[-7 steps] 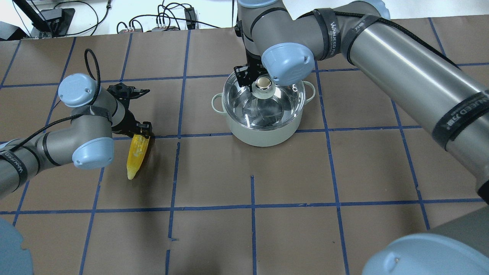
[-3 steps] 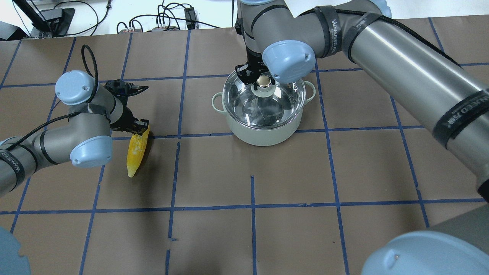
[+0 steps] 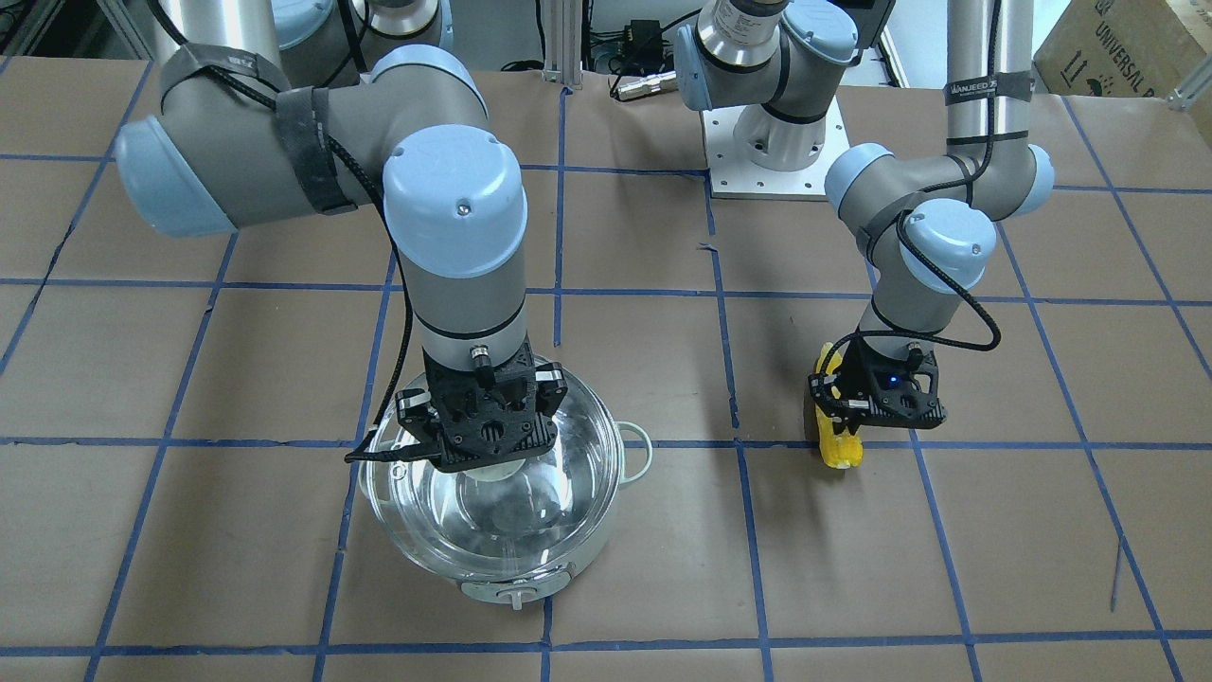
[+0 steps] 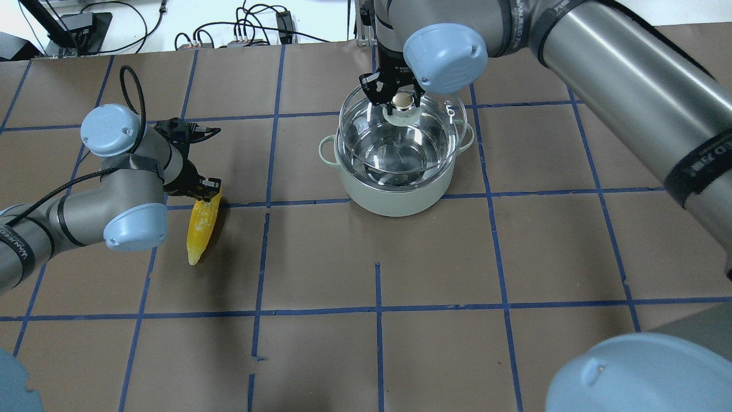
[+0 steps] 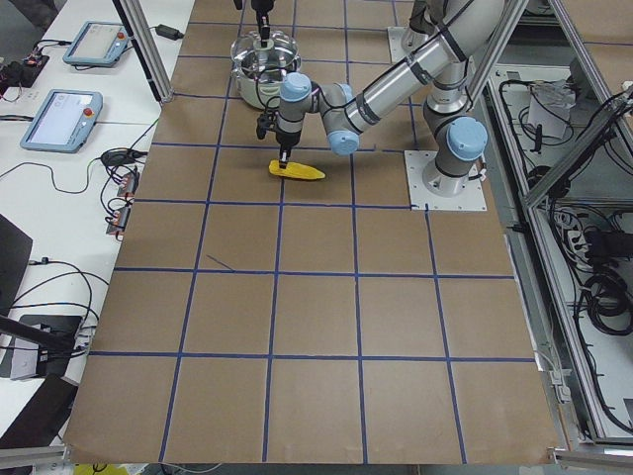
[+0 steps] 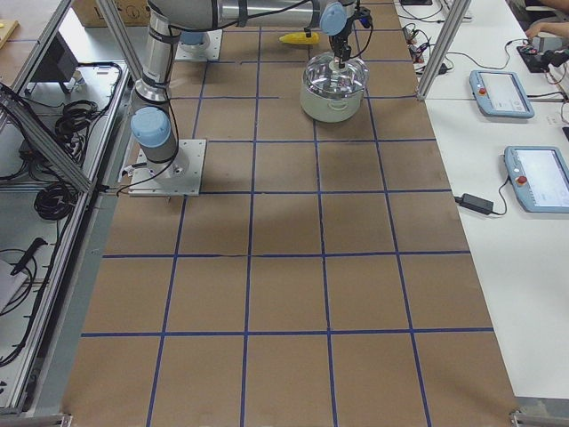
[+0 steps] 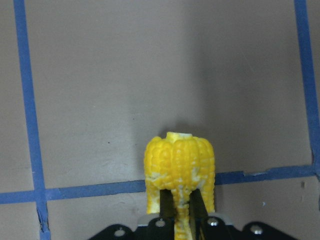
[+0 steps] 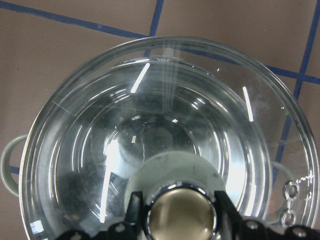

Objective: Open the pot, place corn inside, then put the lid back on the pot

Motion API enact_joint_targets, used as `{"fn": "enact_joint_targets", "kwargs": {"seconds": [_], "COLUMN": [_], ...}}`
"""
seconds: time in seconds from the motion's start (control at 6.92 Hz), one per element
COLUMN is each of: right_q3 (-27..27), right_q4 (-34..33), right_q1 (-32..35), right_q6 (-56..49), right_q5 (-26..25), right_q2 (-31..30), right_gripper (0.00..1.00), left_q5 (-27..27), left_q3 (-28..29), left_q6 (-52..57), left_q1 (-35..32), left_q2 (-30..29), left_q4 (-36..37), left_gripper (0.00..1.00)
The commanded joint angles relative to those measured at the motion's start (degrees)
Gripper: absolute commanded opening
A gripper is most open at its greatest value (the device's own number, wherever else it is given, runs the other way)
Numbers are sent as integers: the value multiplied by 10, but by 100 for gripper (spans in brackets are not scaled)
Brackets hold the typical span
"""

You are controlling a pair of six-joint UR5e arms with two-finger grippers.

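Note:
The pale-green pot [image 4: 394, 197] stands at the table's middle, its steel inside open and bare. My right gripper [image 4: 403, 100] is shut on the metal knob [image 8: 182, 215] of the glass lid [image 4: 400, 134]. It holds the lid tilted just above the pot's rim, shifted toward the far side. The lid [image 3: 492, 516] also hovers over the pot [image 3: 530, 573] in the front view. My left gripper [image 4: 207, 189] is shut on the thick end of the yellow corn [image 4: 201, 229], low at the table. Its fingers clamp the corn [image 7: 180, 160] in the left wrist view.
The brown table cover [image 4: 377, 343] carries a grid of blue tape lines. Cables and electronics [image 4: 246, 28] lie past the far edge. The pot's loop handles [image 4: 326, 151] stick out to both sides.
My right gripper has lifted the lid off the pot and carried it up and toward the far side. My left arm has barely moved with the corn.

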Motion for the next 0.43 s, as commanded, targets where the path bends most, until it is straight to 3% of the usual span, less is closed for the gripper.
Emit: {"fn": "enact_joint_targets", "kwargs": {"seconds": [0.0,0.29], "right_q3": [-51,-53], "right_q4": [51,69], "right_q1": [-42,-91], "right_q6": [-47,-74], "right_q5": [1,0], "right_q2": [-4,-26], "right_gripper": [30,31], "left_q5": [2,-1], "left_q3": [3,37], "left_q6": [-2,-57], "left_q1": [0,-13], "left_q2": [20,46], "left_q4": [-18,-96], "left_gripper": [18,18]}}
